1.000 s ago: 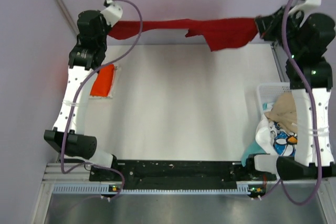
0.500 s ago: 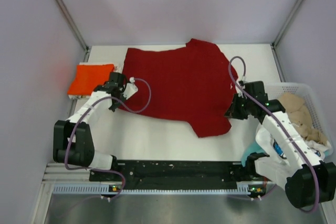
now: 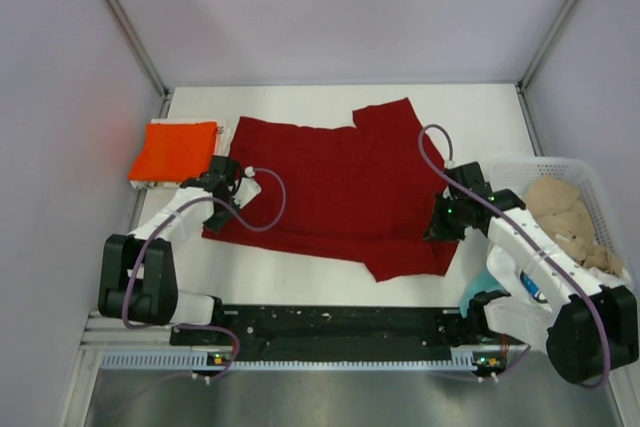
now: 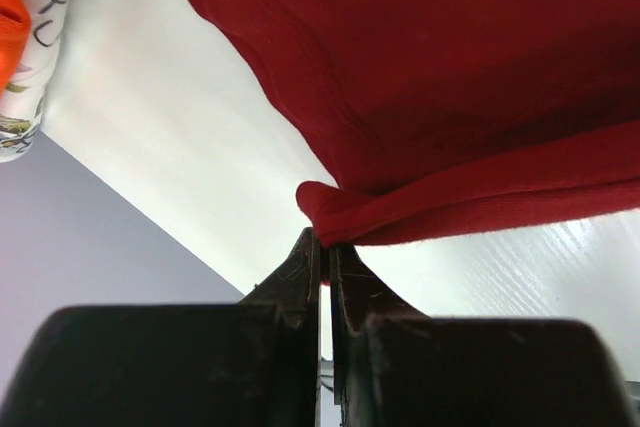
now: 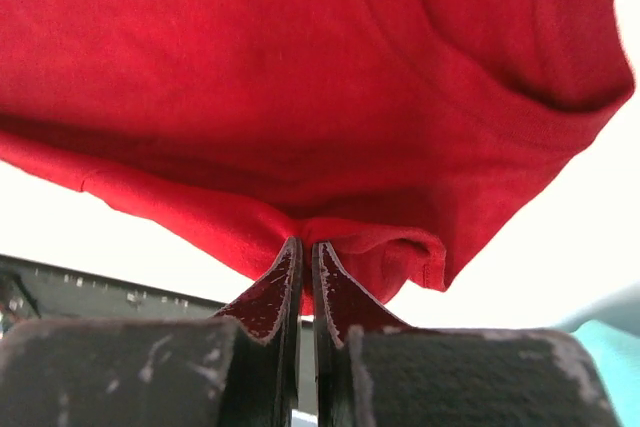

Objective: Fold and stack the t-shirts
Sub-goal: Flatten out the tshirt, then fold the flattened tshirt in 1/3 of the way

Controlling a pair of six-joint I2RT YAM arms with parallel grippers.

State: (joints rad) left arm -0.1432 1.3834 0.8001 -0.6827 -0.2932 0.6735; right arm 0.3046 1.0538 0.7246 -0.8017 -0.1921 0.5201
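Red t-shirt (image 3: 330, 187) edges — pinched by end effectors (image 4: 323, 247) (image 5: 304, 247).

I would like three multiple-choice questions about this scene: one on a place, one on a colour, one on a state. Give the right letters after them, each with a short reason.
1. Where on the table does the folded orange-red shirt lie?
A. at the right side
B. at the left side, beside the dark red t-shirt
C. on top of the dark red t-shirt

2. What colour is the topmost shirt in the white lattice basket?
A. beige
B. green
C. black

3. How do the left pincer and the right pincer stand?
A. both open above the table
B. one open, one shut
C. both shut on the dark red t-shirt's edge

1 B: it lies left of the red cloth.
2 A: a beige shirt lies on top there.
3 C: each wrist view shows red cloth pinched between closed jaws.
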